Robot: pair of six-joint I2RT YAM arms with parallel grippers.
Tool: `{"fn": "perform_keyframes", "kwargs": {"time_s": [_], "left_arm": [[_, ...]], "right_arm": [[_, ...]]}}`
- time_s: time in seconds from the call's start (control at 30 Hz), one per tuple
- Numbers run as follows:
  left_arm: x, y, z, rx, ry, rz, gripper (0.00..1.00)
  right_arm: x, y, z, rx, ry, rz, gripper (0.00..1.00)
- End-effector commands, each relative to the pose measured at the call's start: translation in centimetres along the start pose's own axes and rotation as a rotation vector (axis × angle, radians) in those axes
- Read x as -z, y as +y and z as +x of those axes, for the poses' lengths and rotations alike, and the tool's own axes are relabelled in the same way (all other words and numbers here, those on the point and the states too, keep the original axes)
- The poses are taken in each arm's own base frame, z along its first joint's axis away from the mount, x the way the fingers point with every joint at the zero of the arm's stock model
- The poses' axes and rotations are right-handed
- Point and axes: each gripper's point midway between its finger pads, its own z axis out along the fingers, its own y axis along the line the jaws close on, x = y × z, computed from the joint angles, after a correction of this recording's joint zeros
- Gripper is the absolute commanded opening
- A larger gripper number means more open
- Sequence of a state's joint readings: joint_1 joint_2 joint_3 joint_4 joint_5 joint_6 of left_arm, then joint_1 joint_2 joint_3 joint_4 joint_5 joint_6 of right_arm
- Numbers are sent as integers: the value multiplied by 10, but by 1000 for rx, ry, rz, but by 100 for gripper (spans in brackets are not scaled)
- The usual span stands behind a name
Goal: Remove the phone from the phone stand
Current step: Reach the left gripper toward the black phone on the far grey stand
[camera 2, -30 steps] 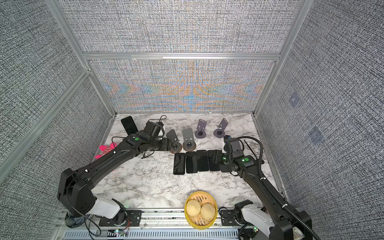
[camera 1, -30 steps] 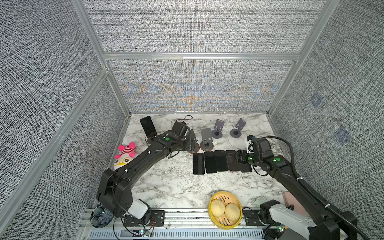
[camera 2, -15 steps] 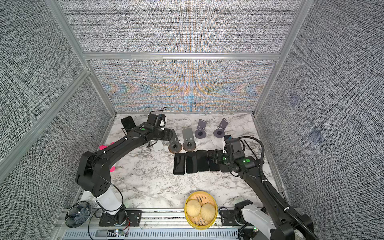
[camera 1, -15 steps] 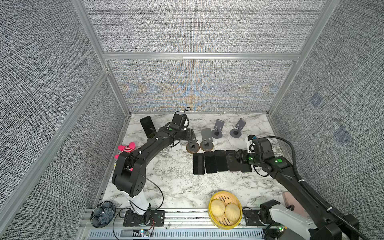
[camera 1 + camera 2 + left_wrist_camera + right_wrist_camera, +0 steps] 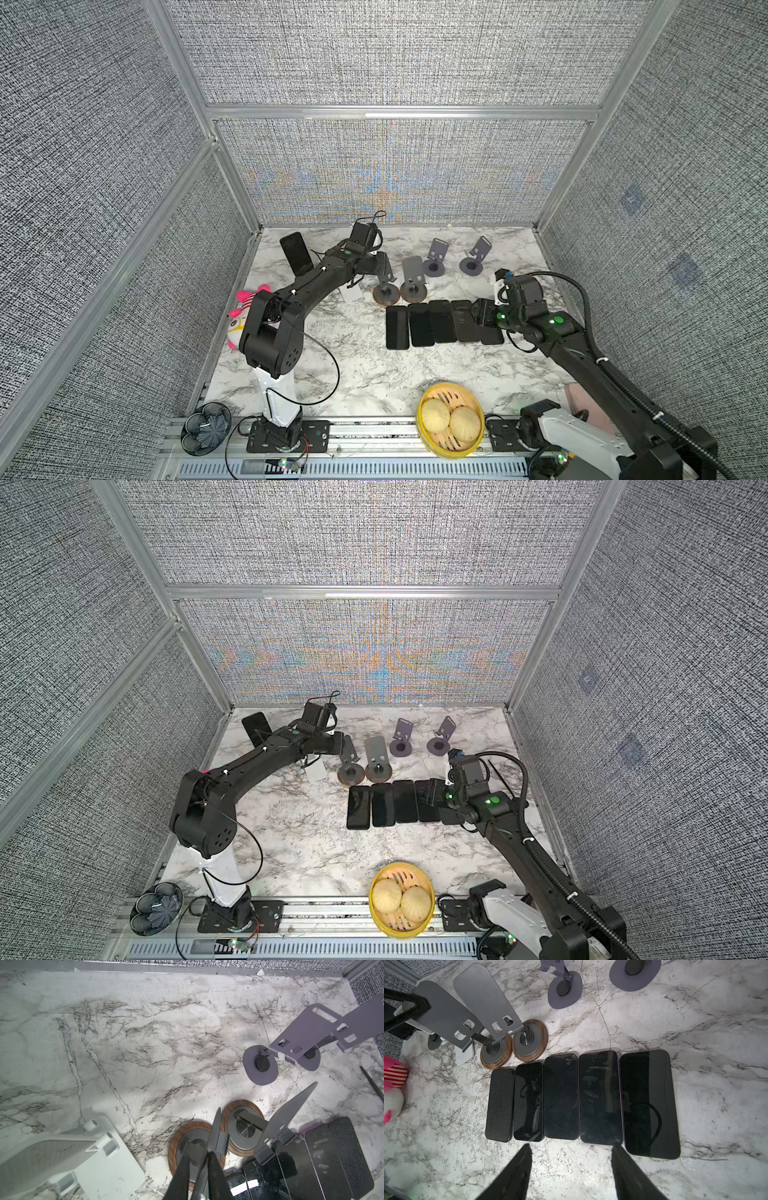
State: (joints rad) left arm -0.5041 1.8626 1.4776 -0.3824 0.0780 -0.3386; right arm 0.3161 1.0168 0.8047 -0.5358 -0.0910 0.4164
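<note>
Over by the far left corner of the tabletop (image 5: 353, 365), the phone (image 5: 296, 254) leans propped upright, nothing touching it. Bit further right, the left gripper (image 5: 199, 1154) is pinched onto the plate of an empty grey stand (image 5: 385, 293) with a wood base. Meanwhile the right gripper (image 5: 571, 1145) hangs with jaws apart, holding nothing, over five phones (image 5: 560, 1095) lying flat in a row toward the right edge.

Black phones (image 5: 560, 1097) on a white, grey-veined marble table (image 5: 695, 1022).
Grey stands (image 5: 488, 995) with wood-grain bases at the black left gripper (image 5: 198, 1156); purple stands (image 5: 573, 991); pink toy (image 5: 392, 1076); yellow basket (image 5: 451, 452).
</note>
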Motion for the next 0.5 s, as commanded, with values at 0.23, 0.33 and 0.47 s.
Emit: {"fn": "perform_keyframes", "kwargs": {"time_s": [0.23, 0.33, 0.47], "left_arm": [[-8, 3, -34, -24, -114, -31, 6], [-9, 3, -50, -24, -188, -22, 3], [-12, 4, -70, -5, -253, -9, 3]], "right_arm": [[1, 2, -2, 2, -3, -2, 62], [1, 2, -2, 0, -3, -7, 62], [2, 3, -3, 1, -4, -9, 62]]}}
